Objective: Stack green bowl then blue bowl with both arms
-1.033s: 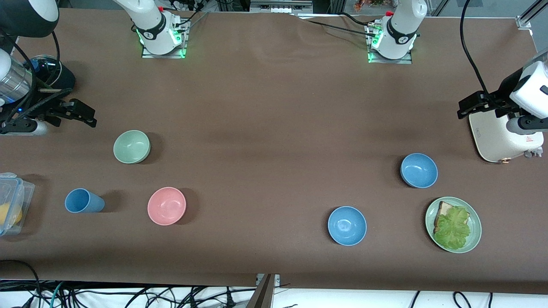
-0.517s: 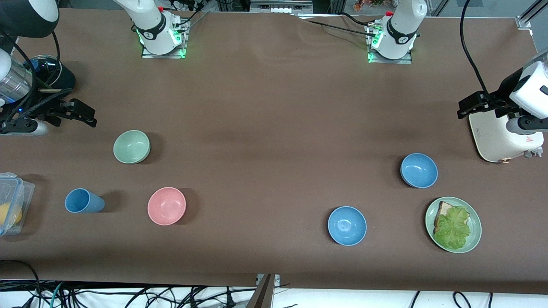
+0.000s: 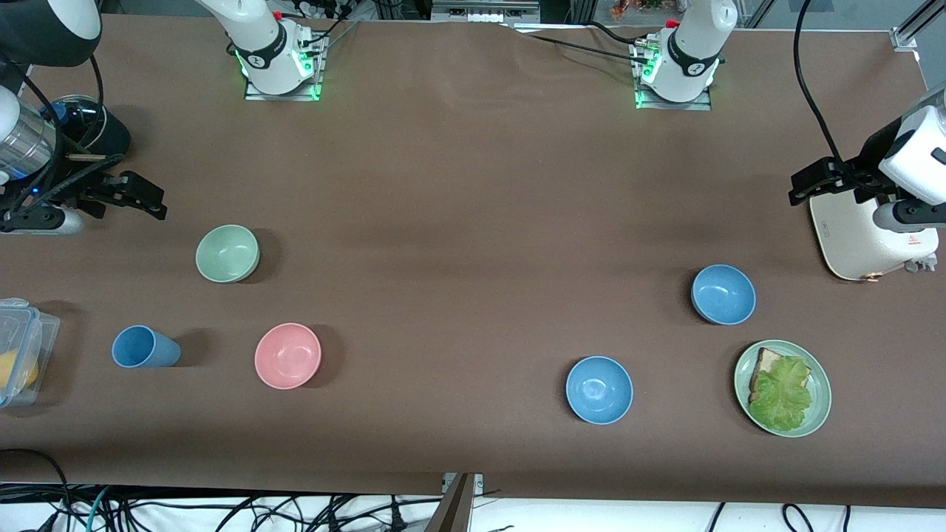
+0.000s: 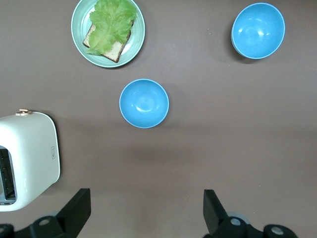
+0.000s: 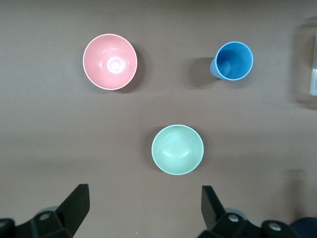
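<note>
Front view: nothing has shifted over the last second. Both arms wait, so the stacking has not begun. The small matte mint-green bowl stands alone toward the right arm's end of the table. A small round pink bowl lies at its five o'clock and a taller blue plastic cup at its seven. The right gripper hangs at the bowl's ten o'clock, fingers wide and holding nothing.

Two small sky-blue bowls stand toward the left arm's end. The farther blue bowl has the nearer blue bowl at its seven o'clock. A flat green plate bearing toast and lettuce lies at the farther bowl's five. The left gripper hovers spread and empty over a cream toaster.

The brown table cloth is slightly rippled near the bases. A clear lidded container sits at the table's nine o'clock edge.

Left wrist view: the left gripper stands wide apart above bare cloth. Both blue bowls are empty.

Right wrist view: the right gripper is equally wide, and the green bowl sits empty between its fingers' line of reach.
</note>
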You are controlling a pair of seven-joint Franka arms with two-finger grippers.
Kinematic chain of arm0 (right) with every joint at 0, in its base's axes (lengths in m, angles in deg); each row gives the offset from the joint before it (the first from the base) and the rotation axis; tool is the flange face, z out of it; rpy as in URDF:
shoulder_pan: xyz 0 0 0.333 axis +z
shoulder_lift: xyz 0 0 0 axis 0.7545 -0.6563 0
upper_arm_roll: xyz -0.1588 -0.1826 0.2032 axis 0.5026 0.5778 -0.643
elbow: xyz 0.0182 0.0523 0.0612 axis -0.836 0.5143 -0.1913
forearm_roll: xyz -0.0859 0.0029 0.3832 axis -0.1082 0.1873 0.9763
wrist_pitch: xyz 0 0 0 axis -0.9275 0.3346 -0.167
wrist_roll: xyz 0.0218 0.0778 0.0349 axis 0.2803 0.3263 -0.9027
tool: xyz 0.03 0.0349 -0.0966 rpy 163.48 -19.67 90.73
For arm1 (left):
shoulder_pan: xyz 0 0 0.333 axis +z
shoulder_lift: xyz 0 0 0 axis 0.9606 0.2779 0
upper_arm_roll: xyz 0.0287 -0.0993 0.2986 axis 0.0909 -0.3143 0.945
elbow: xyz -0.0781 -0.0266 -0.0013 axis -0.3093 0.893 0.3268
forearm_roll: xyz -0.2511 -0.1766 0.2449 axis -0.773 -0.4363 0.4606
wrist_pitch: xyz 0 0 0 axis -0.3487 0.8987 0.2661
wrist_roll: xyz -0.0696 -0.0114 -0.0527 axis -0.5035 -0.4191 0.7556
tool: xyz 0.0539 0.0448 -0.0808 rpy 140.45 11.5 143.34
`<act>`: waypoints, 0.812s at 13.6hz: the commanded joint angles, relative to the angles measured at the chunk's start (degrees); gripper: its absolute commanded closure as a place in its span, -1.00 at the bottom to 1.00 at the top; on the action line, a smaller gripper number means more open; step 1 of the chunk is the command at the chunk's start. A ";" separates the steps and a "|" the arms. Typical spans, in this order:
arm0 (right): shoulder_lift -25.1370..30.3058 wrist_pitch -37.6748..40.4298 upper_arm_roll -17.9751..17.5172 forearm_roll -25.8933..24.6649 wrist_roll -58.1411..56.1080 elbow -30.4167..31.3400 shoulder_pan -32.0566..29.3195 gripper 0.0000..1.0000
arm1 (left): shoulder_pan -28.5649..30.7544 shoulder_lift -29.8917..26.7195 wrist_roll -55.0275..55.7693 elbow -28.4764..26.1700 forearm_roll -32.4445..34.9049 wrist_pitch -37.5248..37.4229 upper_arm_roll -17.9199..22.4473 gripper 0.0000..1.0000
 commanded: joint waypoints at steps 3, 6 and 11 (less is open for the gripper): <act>0.89 0.42 0.64 0.30 -0.76 0.05 -0.42 -1.00 | -0.33 1.26 0.21 2.51 1.30 -1.36 -0.16 -1.00; 1.85 1.82 1.00 0.74 -0.76 -0.04 -0.42 -1.00 | -0.24 1.26 0.21 2.51 1.30 -1.36 -0.16 -1.00; 2.04 1.48 0.73 0.13 -0.84 -0.30 -0.42 -1.00 | -0.33 1.26 0.21 2.51 1.30 -1.36 -0.16 -1.00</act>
